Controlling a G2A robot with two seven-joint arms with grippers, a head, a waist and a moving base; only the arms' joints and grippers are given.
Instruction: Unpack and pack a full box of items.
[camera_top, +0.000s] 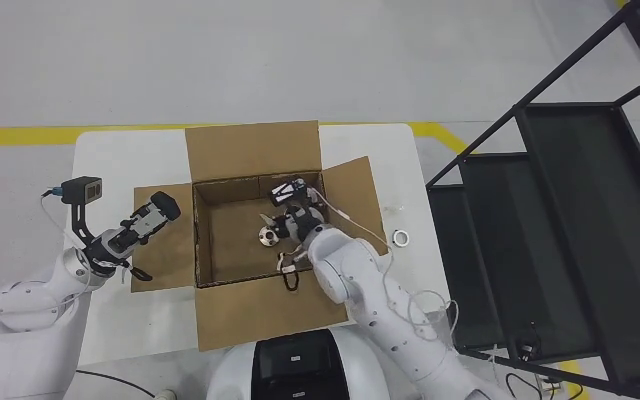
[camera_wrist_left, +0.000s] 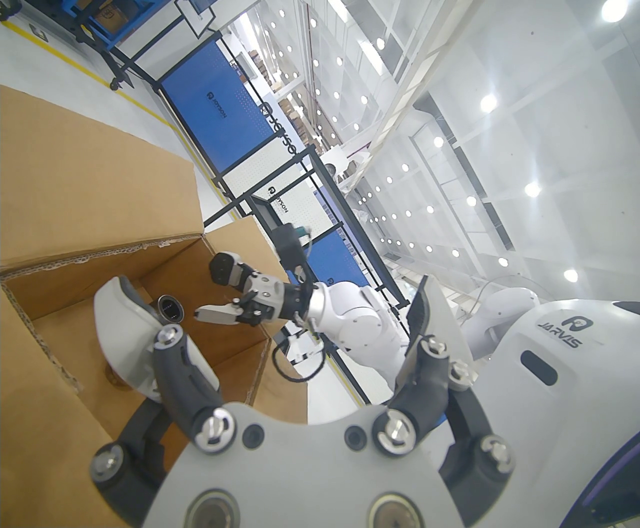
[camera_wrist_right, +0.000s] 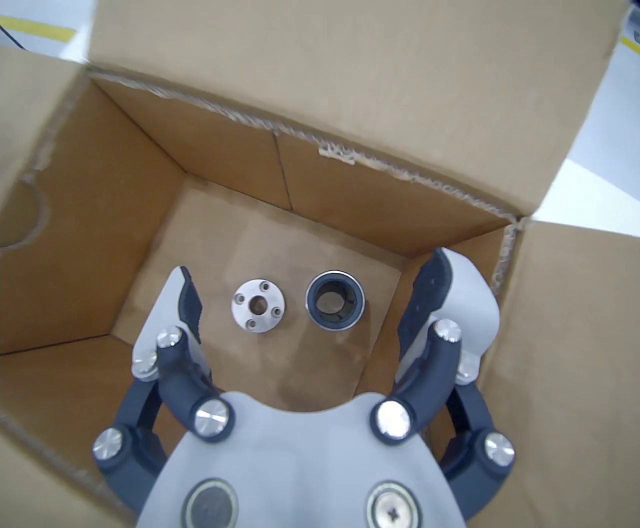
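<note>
Box (camera_top: 230, 255) open on counter (camera_top: 120, 160); R tool (camera_top: 283, 222) inside, nr flange (camera_top: 267, 237). L tool (camera_top: 153, 217) over box's left flap. Ring (camera_top: 403, 238) on counter.

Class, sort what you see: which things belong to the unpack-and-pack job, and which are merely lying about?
Job: cardboard box; metal flange and black bearing sleeve inside; small ring on the table, perhaps unpacked; right gripper, open above the box; left gripper, open beside it.
Lying about: black metal rack; yellow floor tape.

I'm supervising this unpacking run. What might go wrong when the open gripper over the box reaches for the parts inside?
The flanged disc and the bearing ring lie close together; the right gripper, open above both, might nudge one while closing on the other.
One finger is near the box wall and could catch there.
</note>
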